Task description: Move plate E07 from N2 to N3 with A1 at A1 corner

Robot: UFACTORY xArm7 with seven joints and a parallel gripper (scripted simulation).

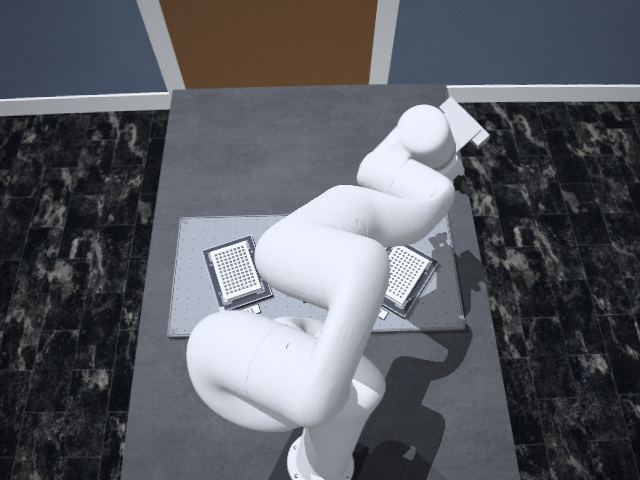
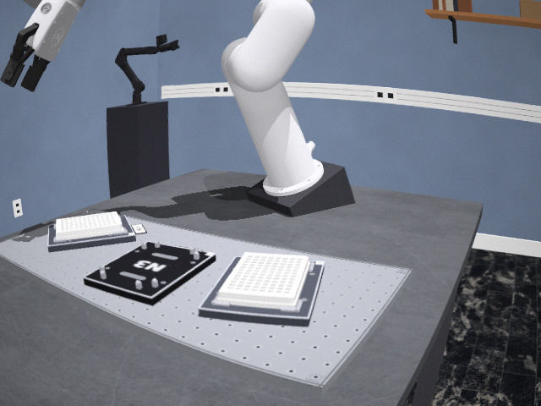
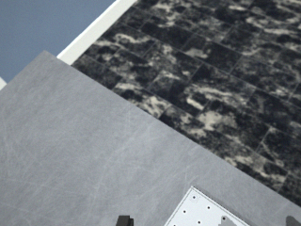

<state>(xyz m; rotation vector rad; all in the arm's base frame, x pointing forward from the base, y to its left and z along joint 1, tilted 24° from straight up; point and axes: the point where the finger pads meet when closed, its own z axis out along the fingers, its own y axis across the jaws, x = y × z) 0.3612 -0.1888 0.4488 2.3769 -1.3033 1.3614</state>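
Plate E07 (image 1: 405,273) (image 2: 89,224) sits on nest N2 (image 1: 421,285) (image 2: 91,245), at the deck's right in the top view. Plate E01 (image 1: 235,271) (image 2: 264,275) sits on nest N1 (image 1: 258,298) (image 2: 258,318). Black nest N3 (image 2: 174,271) lies empty between them, its locator pins standing up; the arm hides it in the top view. The plates' own labels are not readable. My gripper (image 2: 20,85) (image 3: 208,221) is open and empty, high above and away from the plates. The wrist view shows only its fingertips at the bottom edge.
The perforated deck (image 1: 193,310) (image 2: 363,305) (image 3: 188,217) lies on the grey table (image 1: 248,139) (image 2: 87,345) (image 3: 94,141). My arm (image 1: 320,248) (image 2: 270,52) spans the deck's middle in the top view. N2's sign (image 1: 382,313) (image 2: 139,228) lies beside its nest.
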